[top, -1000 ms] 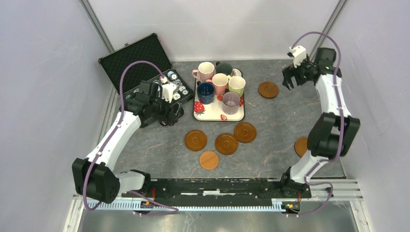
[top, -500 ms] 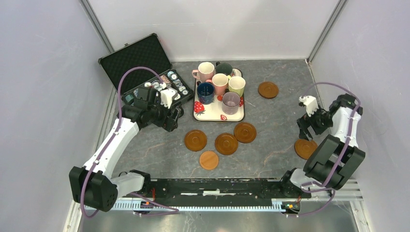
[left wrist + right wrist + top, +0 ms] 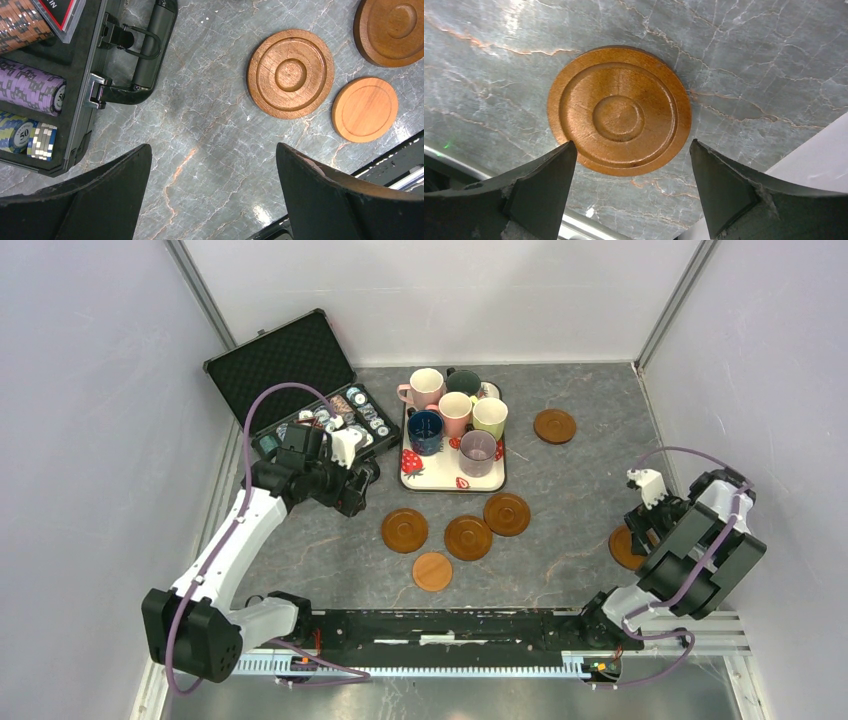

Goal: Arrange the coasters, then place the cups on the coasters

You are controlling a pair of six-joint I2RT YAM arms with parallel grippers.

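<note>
Six cups stand on the strawberry-print tray [image 3: 430, 476]: two pink [image 3: 427, 387] [image 3: 455, 410], dark green [image 3: 463, 381], yellow-green [image 3: 490, 415], navy [image 3: 425, 430] and lilac [image 3: 478, 450]. Three brown coasters [image 3: 404, 530] [image 3: 468, 537] [image 3: 507, 513] and a paler one [image 3: 432, 571] lie in front of the tray. Another coaster [image 3: 554, 425] lies to the tray's right. My right gripper [image 3: 640, 525] hangs open just above the right-edge coaster [image 3: 619, 110], a fingertip on either side of its near rim. My left gripper [image 3: 212, 150] is open over bare table, left of the coaster group [image 3: 290, 73].
An open black case of poker chips [image 3: 300, 380] lies at the back left, its handle [image 3: 150, 45] close to my left gripper. The side wall stands right beside the right arm. The black base rail [image 3: 450, 625] runs along the near edge.
The right arm swung from the back right, near the far coaster, down to the near right and lowered over the right-edge coaster. The left gripper moved slightly away from the case.
</note>
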